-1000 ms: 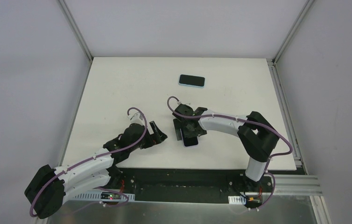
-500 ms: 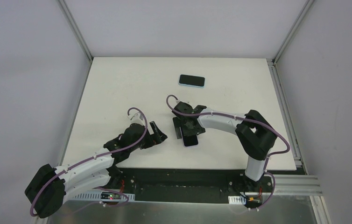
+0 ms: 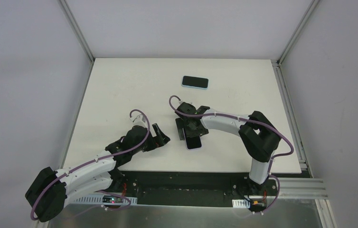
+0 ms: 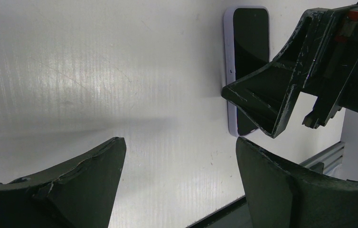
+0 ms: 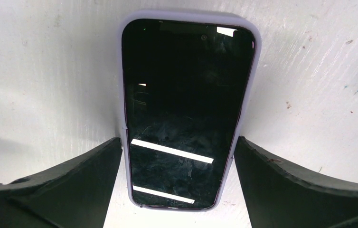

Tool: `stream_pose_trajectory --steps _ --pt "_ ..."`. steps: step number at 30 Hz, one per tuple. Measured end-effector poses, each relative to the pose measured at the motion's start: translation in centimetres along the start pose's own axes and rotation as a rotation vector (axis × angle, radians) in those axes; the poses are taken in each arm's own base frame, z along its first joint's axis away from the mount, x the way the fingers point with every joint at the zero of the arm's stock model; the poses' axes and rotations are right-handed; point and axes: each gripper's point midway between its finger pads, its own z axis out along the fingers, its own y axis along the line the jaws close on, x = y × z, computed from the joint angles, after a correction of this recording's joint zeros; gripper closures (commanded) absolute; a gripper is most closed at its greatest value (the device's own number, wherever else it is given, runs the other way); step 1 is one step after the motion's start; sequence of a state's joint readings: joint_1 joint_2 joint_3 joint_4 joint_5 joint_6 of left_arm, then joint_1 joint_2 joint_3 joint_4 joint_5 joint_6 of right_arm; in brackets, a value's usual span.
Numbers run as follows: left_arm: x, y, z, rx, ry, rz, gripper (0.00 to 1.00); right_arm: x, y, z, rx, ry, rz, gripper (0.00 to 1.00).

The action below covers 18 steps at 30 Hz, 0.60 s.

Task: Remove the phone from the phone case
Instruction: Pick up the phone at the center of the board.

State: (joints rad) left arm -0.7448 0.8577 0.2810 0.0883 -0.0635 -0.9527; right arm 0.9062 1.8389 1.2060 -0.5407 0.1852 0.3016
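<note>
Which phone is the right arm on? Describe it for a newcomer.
On the white table, look toward the near edge, ahead of the arm bases. The phone lies screen up between the fingers of the right gripper. Its case is pale lavender; the other phone, alone at the far side, has a light blue one.

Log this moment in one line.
right tool closed on cased phone | left tool open, clear of it | second phone lying apart
</note>
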Motion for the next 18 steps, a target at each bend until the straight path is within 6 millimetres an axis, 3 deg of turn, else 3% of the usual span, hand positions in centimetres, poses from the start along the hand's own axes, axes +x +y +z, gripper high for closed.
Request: stream_pose_trajectory --steps 18 --pt "0.05 0.08 -0.01 -0.001 0.0 -0.002 0.13 0.13 -0.16 0.04 0.004 0.004 0.005 0.26"
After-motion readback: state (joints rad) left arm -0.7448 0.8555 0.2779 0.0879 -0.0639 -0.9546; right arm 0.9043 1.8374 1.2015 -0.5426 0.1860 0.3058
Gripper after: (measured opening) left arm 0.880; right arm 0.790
